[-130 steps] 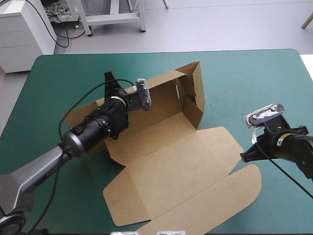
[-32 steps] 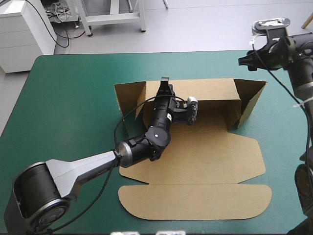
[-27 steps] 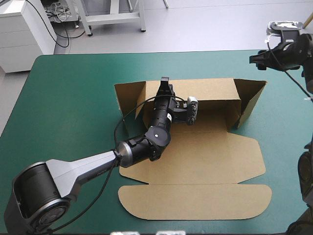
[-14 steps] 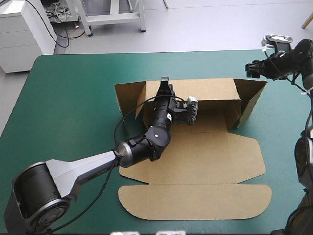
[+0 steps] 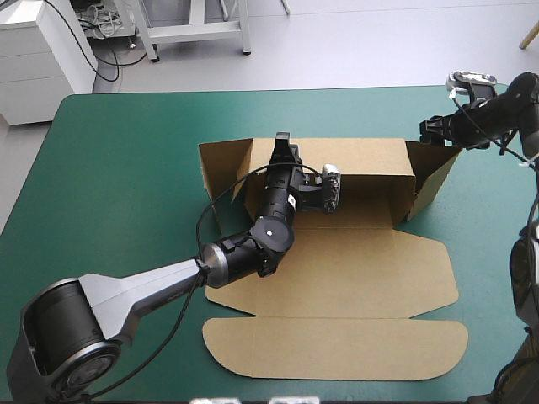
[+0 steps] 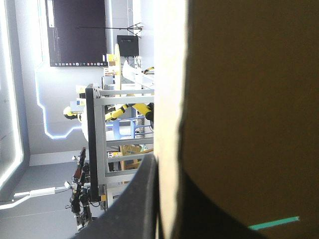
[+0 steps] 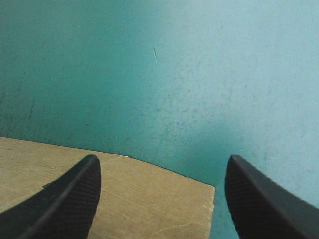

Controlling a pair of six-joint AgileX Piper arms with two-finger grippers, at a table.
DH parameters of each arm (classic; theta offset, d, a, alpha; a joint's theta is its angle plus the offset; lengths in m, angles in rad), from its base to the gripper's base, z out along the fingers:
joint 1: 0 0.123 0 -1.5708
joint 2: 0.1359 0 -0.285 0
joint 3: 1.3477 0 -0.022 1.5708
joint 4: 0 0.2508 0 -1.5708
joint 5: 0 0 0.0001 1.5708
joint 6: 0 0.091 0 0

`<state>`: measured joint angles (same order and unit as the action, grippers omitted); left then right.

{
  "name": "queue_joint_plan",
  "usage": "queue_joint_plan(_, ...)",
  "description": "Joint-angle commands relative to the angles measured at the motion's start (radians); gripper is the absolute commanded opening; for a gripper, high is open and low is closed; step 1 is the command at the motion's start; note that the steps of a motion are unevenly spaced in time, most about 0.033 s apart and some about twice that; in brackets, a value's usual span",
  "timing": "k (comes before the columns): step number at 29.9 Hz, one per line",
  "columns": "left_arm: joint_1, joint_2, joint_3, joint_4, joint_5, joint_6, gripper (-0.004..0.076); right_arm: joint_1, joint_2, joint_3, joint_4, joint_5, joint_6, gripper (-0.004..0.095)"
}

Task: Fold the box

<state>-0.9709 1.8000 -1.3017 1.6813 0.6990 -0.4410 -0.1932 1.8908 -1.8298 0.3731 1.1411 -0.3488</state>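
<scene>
Right gripper (image 5: 431, 130) lowered over box (image 5: 337, 261) flap, jaws apart

- This looks like a robotics lab or test room, not a home, shop or kitchen.
- Two robot arms, the left arm (image 5: 152, 290) and the right arm (image 5: 509, 101), reach over one tabletop (image 5: 109, 168) that has a plain teal-green cover and rounded corners.
- On the tabletop lies a brown box (image 5: 337, 278) of cut board, partly set up.
- Beyond the far edge is a bare, pale grey floor (image 5: 379, 42).
- On that floor stand a white cabinet (image 5: 38, 59) and the legs of a white metal frame (image 5: 198, 32), with loose cables (image 5: 97, 21) lying between them.
</scene>
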Motion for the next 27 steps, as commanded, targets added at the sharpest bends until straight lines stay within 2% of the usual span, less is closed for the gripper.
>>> queue_joint_plan(1, -0.005, -0.043, -0.025, 0.023, -0.01, -0.024, -0.0008, -0.003, -0.093, 0.058, 0.04, 0.025, -0.07, 0.0645)
queue_joint_plan(7, -0.005, -0.043, -0.025, 0.023, 0.07, -0.111, -0.0008, -0.017, -0.162, 0.137, 0.045, -0.049, -0.09, 0.0645)
queue_joint_plan(11, -0.005, -0.043, -0.025, 0.023, 0.076, -0.128, -0.0008, -0.038, -0.164, 0.117, 0.03, -0.042, -0.059, 0.0645)
queue_joint_plan(16, -0.005, -0.043, -0.025, 0.016, 0.098, -0.253, -0.0008, -0.054, -0.164, 0.117, 0.02, 0.012, -0.057, 0.0645)
queue_joint_plan(27, -0.005, -0.043, -0.025, 0.004, 0.089, -0.251, -0.0008, -0.054, -0.279, 0.245, 0.052, 0.024, -0.111, 0.0645)
